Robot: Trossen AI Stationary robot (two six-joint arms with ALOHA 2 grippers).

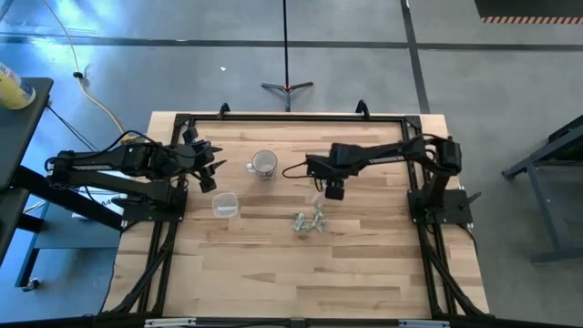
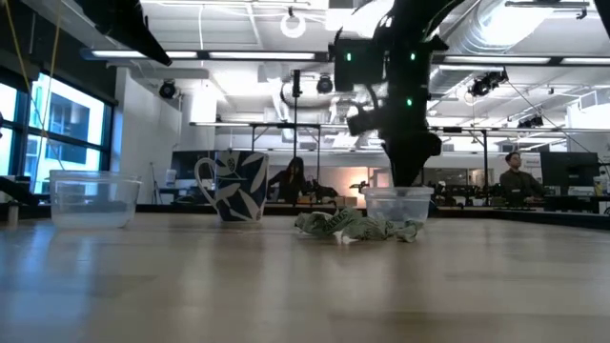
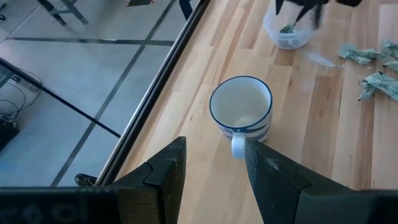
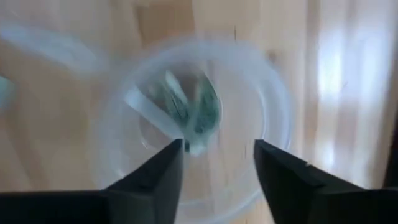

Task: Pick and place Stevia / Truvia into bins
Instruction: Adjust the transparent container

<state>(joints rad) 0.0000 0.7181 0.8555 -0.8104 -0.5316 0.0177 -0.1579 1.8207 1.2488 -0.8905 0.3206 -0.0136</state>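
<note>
The right hand (image 1: 334,191) hangs directly over the small clear cup (image 4: 193,124) that serves as the bin, near the middle of the bench (image 1: 273,273) and a little toward its far edge. Its two fingers stand apart with nothing between them. The right wrist view looks straight down past them into the cup, where one green-and-white packet (image 4: 196,115) lies on the bottom.

The rest of the Stevia packets (image 1: 311,220) lie in a loose, crumpled cluster on the bare wood just beside the cup, on the side toward the bench's near edge. That is the relation the next move turns on, as I judge it: from where the right hand hangs, the heap is a short way toward the near edge and down, so this arm is much the nearer one. The packets point every way, so no single long axis can be read for the heap.

The left hand (image 1: 208,164) waits near the bench's left edge with its fingers parted and empty, pointing at the blue-rimmed mug (image 3: 241,109). A squarish clear tub (image 1: 225,204) sits just to the near side of it, well apart from the packets.
</note>
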